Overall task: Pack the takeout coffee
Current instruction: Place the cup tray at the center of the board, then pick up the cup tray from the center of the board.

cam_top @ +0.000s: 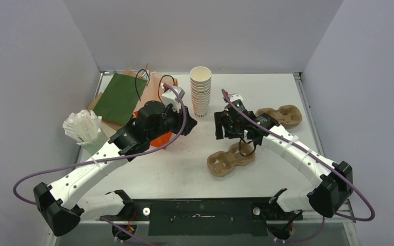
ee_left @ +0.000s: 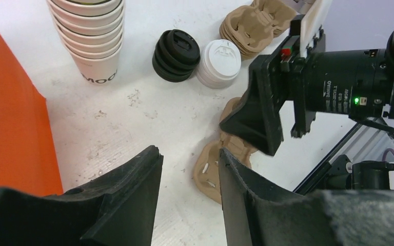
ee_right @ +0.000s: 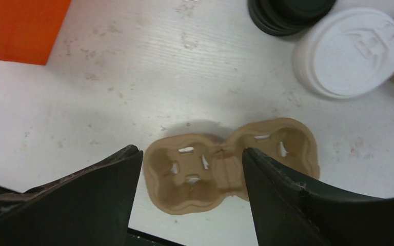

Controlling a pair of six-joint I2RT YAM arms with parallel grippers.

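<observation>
No takeout coffee is in view. A brown two-cup pulp carrier (cam_top: 231, 161) lies flat and empty on the white table. My right gripper (ee_right: 190, 149) hangs open just above the carrier (ee_right: 205, 174), nothing between its fingers. In the top view the right gripper (cam_top: 225, 129) is just beyond the carrier's far end. My left gripper (cam_top: 187, 125) hovers left of it over bare table. Its jaws (ee_left: 190, 150) stand open around nothing, with the carrier (ee_left: 213, 171) beyond them.
A stack of lidless white cups (cam_top: 200, 89) stands at the back centre. Beside it lie black lids (ee_left: 177, 54) and white lids (ee_left: 219, 62). Spare carriers (cam_top: 282, 115) are stacked at the right. An orange bag (ee_left: 10, 128), a green sheet (cam_top: 119, 97) and a white bundle (cam_top: 84, 128) lie left.
</observation>
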